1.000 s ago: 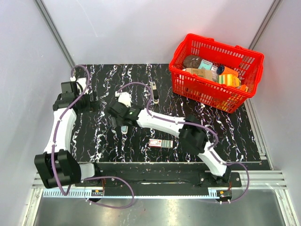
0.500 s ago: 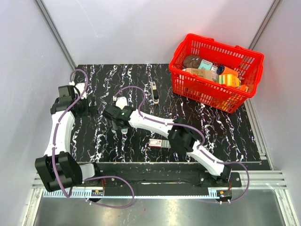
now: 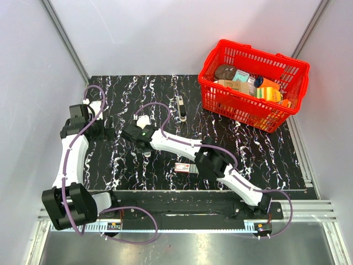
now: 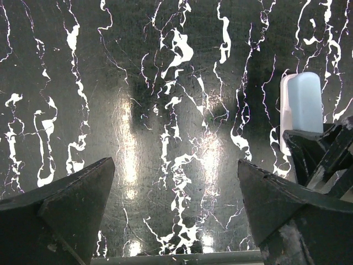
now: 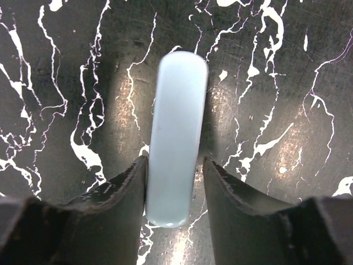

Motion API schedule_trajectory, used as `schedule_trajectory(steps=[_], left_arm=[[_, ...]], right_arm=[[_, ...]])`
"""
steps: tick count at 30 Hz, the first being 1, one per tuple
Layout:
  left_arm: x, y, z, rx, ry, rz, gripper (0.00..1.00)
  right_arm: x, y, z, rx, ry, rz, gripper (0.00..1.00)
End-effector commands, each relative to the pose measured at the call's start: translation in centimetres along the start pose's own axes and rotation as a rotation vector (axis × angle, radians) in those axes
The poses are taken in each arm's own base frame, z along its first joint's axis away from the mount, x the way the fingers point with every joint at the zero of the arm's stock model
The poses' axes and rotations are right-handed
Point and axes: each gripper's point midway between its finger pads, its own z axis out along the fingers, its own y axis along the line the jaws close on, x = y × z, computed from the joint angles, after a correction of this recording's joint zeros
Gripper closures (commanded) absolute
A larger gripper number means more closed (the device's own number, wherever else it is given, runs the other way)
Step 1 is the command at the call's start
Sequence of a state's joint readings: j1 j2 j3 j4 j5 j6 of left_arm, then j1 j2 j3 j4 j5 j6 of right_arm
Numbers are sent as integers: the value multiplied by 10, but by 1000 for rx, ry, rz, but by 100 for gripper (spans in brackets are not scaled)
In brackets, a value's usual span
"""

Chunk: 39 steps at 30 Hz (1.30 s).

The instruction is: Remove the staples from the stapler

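The light-blue stapler (image 5: 177, 132) lies flat on the black marbled table, lengthwise between my right gripper's fingers. My right gripper (image 5: 175, 176) straddles its near end: the left finger touches its side and a thin gap shows at the right finger. In the top view the right gripper (image 3: 142, 144) covers the stapler. In the left wrist view the stapler (image 4: 301, 102) stands out at the right edge, its near end behind the right gripper's black fingers. My left gripper (image 4: 175, 190) is wide open and empty over bare table, to the left of the stapler; it also shows in the top view (image 3: 109, 126).
A red basket (image 3: 205, 66) full of groceries stands at the back right. A slim black-and-silver object (image 3: 181, 108) lies behind the right arm. A small red-and-white box (image 3: 187, 167) lies near the front, beside the right arm's elbow.
My right arm has swung left, its elbow folding in, and the gripper has settled a little left over the stapler. My left wrist has shifted slightly left and nearer.
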<state>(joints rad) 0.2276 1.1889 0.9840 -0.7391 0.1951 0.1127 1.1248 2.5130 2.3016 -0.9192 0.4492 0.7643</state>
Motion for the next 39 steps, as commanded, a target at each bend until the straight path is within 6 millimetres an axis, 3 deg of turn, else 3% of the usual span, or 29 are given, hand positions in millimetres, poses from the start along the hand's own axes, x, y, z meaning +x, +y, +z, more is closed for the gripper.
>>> schedule_trajectory(steps=[1, 7, 11, 14, 16, 26, 39], left_arm=[[-9, -2, -3, 13, -57, 37, 1], [-2, -6, -1, 39, -44, 54, 1], [0, -14, -2, 88, -54, 85, 1], [2, -28, -7, 164, -79, 140, 1], [7, -40, -10, 238, -85, 203, 1], [23, -85, -23, 528, -107, 368, 1], [37, -117, -8, 664, -58, 471, 9]], right_arm=[[-12, 0, 2, -9, -6, 36, 55], [-21, 0, -9, -21, -23, 47, 87], [-38, 7, -29, -79, -56, 76, 100], [-53, 17, -46, -162, -94, 127, 100], [-66, 26, -68, -269, -114, 174, 100], [-95, 26, -121, -572, -225, 402, 100], [-98, 30, -140, -720, -257, 512, 100]])
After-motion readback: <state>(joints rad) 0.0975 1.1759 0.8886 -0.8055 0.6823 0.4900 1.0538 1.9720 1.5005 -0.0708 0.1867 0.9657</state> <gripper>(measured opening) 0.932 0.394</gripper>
